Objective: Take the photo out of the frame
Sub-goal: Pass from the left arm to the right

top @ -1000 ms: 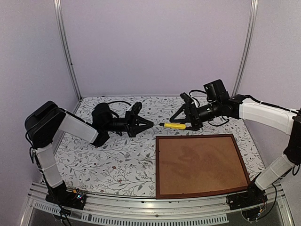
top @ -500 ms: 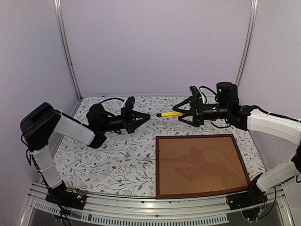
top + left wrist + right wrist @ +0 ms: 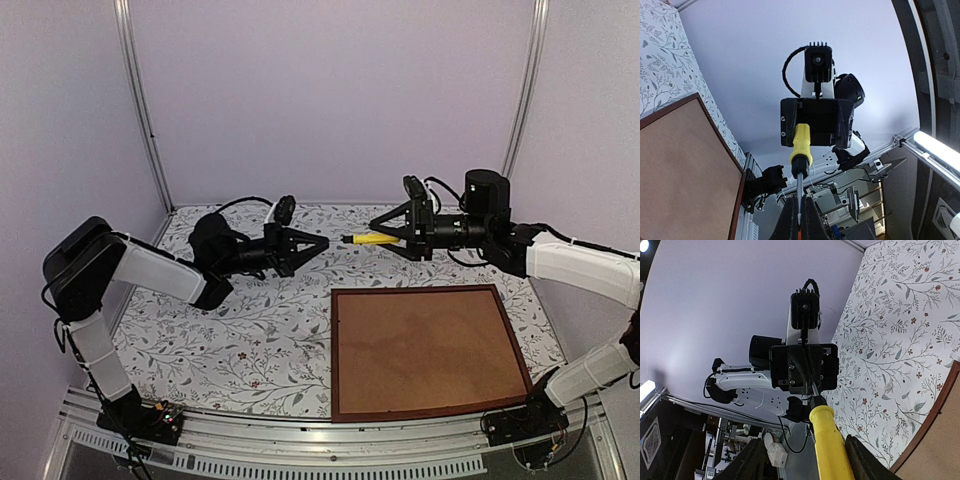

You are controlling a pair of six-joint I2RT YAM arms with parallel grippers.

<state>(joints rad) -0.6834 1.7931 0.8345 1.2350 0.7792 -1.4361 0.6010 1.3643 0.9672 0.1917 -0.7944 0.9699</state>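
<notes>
Right claw, lately wide, narrows loosely round the yellow-handled metal screwdriver clenched in the left claw: handover under way; dark reddish-brown wooden frame lies unopened, worktop's near-right corner.

Yellow-handled screwdriver is up in the air over the far middle of the table, roughly level, handle on the right and thin metal shaft running left. Table top is white with a grey leaf-and-twig print and small red flowers. A plain brown backing board lies flat on it at the near right, well apart from the screwdriver. Pale lilac walls on three sides, a slanted aluminium post at each far corner, slotted aluminium rail along the near edge.
</notes>
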